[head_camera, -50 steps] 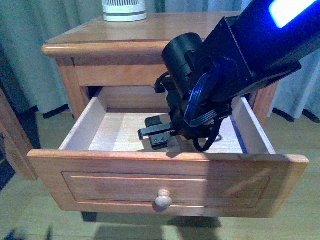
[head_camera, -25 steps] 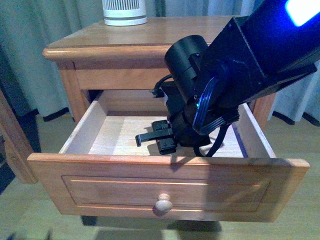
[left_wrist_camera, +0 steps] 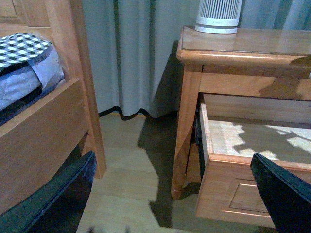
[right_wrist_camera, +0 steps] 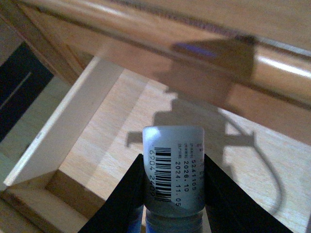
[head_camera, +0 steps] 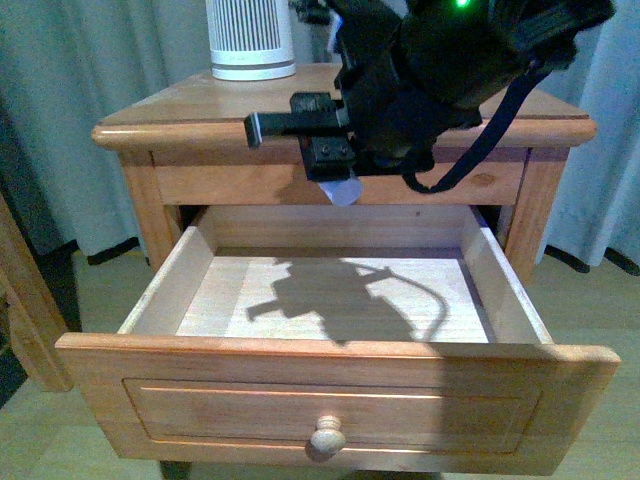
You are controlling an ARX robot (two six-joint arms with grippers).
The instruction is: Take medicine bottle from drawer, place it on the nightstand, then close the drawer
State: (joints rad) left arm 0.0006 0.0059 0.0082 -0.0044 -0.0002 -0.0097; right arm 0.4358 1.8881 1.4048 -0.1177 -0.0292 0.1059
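The drawer (head_camera: 340,400) of the nightstand (head_camera: 180,115) stands pulled out, its pale inside bare except for the arm's shadow. My right gripper (head_camera: 335,165) hangs above it, level with the nightstand's top edge, shut on the medicine bottle (head_camera: 341,190), whose pale end pokes out below the fingers. In the right wrist view the medicine bottle (right_wrist_camera: 174,170) shows a barcode label, and the right gripper (right_wrist_camera: 173,158) presses it from both sides with black fingers (right_wrist_camera: 124,199). My left gripper (left_wrist_camera: 170,194) is open low beside the nightstand (left_wrist_camera: 233,48), over the floor, holding nothing.
A tall white ribbed appliance (head_camera: 250,40) stands at the back left of the nightstand top. A wooden bed frame (left_wrist_camera: 43,131) with a checked mattress is left of the nightstand. Curtains hang behind. The round knob (head_camera: 326,437) sits on the drawer front.
My right gripper has risen out of the drawer with the medicine bottle, from the drawer floor to the height of the nightstand's top edge. The drawer stays open.
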